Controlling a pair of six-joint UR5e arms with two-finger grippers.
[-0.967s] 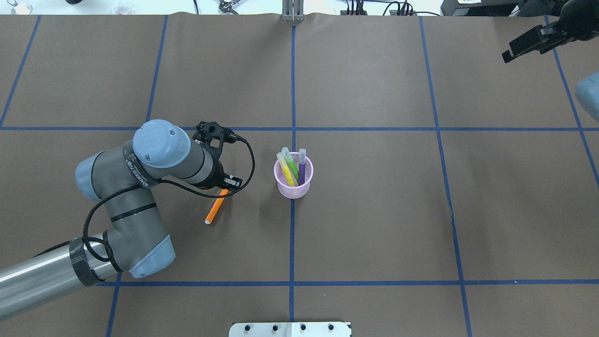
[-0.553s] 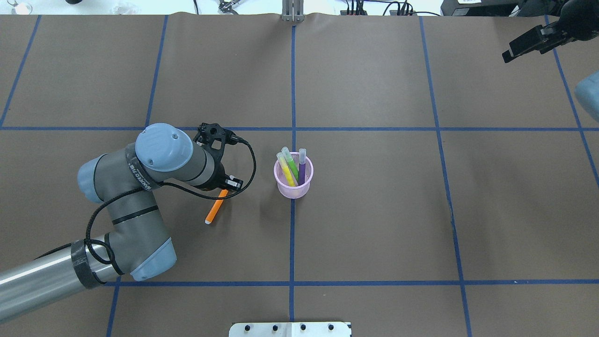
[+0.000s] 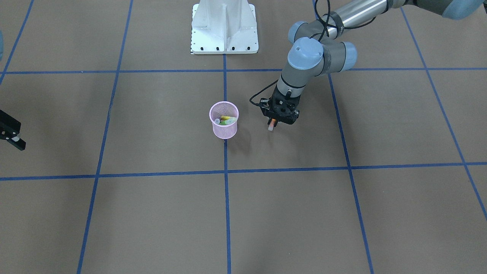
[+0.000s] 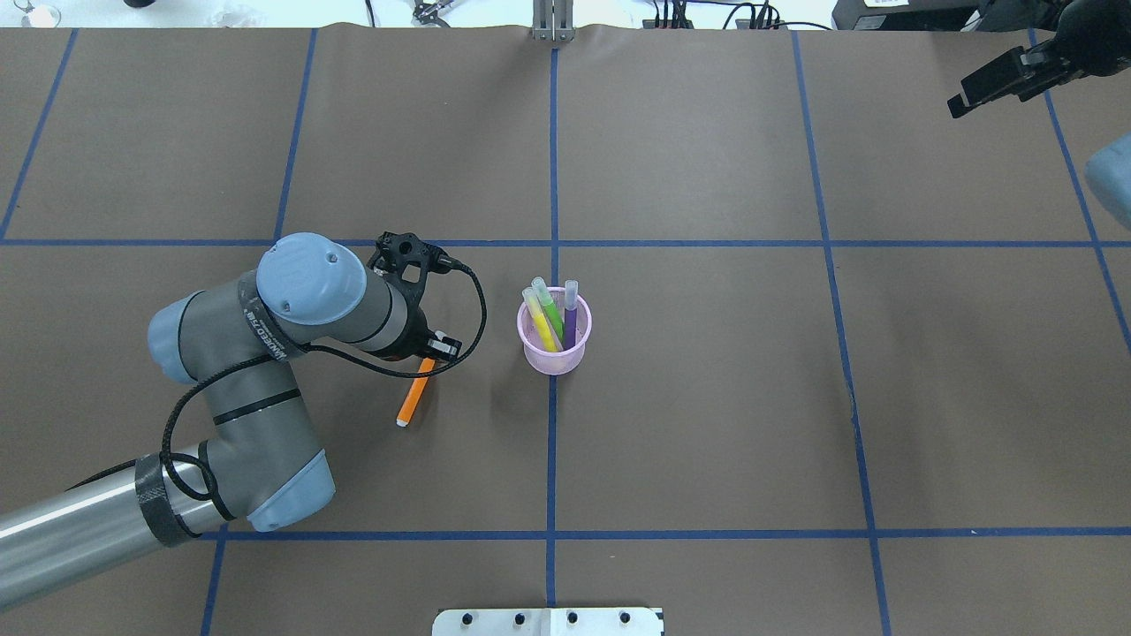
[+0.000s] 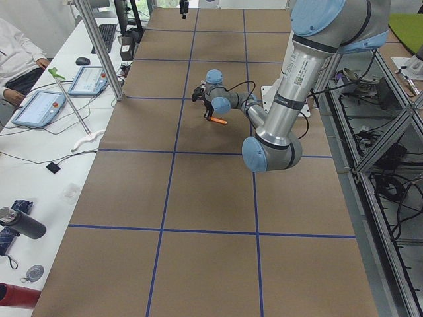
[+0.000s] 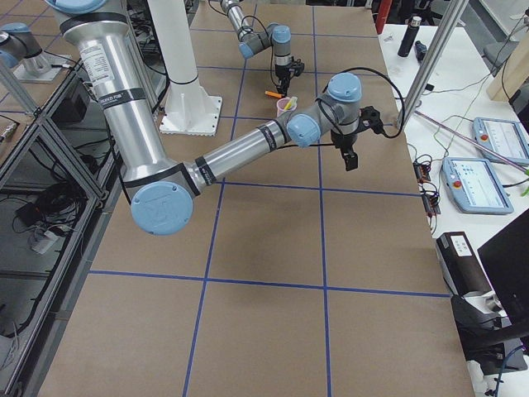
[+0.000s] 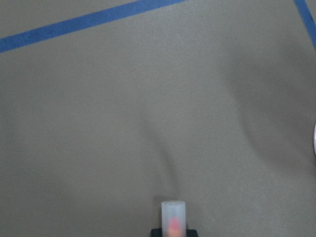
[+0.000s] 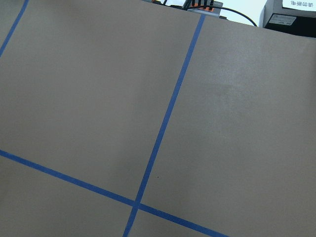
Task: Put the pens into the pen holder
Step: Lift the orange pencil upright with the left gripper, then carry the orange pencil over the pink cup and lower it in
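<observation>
The pink mesh pen holder [image 4: 554,352] [image 3: 223,128] stands at the table's centre line. A yellow pen [image 4: 541,323], a green pen [image 4: 550,308] and a purple pen [image 4: 570,320] lean inside it. Left of the holder, my left gripper [image 4: 430,353] [image 3: 274,122] is shut on one end of the orange pen [image 4: 412,397]. That pen slants down and away from the fingers. Its pale cap [image 7: 174,215] points at the brown table in the left wrist view. My right gripper [image 4: 959,102] [image 3: 21,136] hangs open and holds nothing at the far right corner, far from the pens.
Brown paper with blue tape grid lines [image 4: 553,177] covers the table. The robot's white base [image 3: 224,26] is at the near edge. A person's sleeve [image 5: 16,56] and tablets [image 5: 89,79] are at a side bench beyond the far edge.
The left arm has shifted slightly to the right. The orange pen's free end has swung a little to the right with it. The right arm has stayed put.
</observation>
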